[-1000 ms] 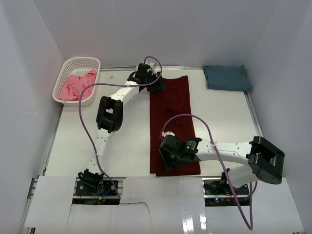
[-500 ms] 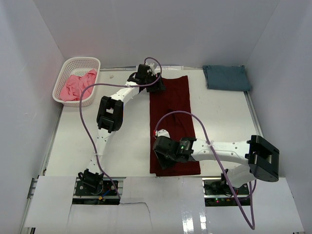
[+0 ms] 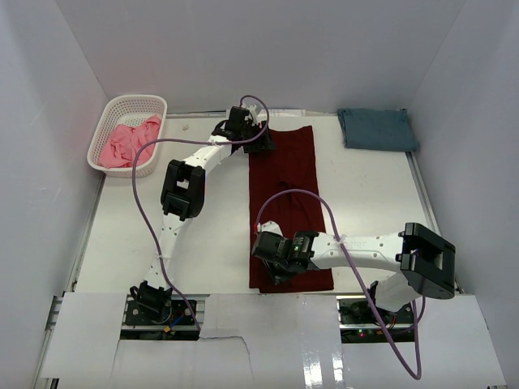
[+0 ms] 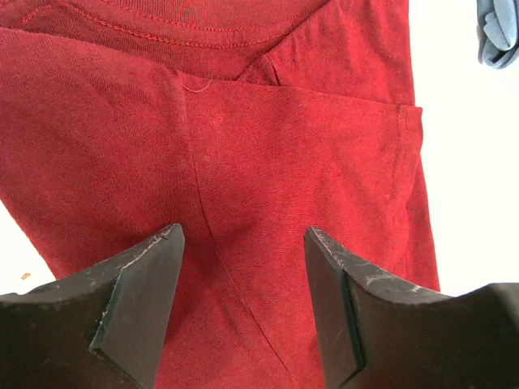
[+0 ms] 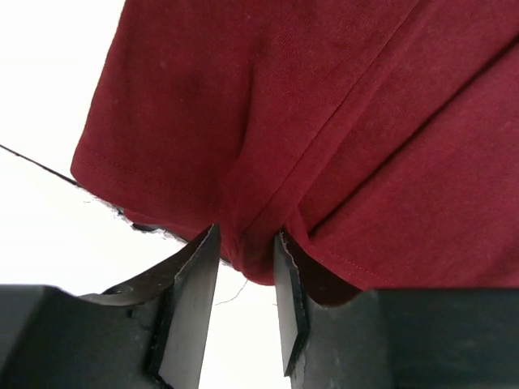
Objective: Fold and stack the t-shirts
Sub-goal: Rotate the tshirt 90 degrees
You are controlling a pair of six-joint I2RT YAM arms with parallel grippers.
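The dark maroon t-shirt [image 3: 284,174] lies as a long folded strip down the middle of the table. My left gripper [image 3: 259,140] is open just over its far left corner; in the left wrist view [image 4: 243,235] both fingers straddle flat maroon cloth [image 4: 284,121]. My right gripper [image 3: 272,274] is at the near left corner; in the right wrist view [image 5: 247,237] its jaws pinch a bunched fold of the hem [image 5: 324,97]. The slate-blue t-shirt [image 3: 376,129] lies folded at the far right. The pink t-shirt [image 3: 128,142] is crumpled in the basket.
The white lattice basket [image 3: 130,99] stands at the far left corner. White walls close in the table on three sides. A corner of the blue shirt [image 4: 499,32] shows at the upper right of the left wrist view. Purple cables loop over both arms.
My right gripper has been closing at the shirt's near left corner. The left arm has not moved.
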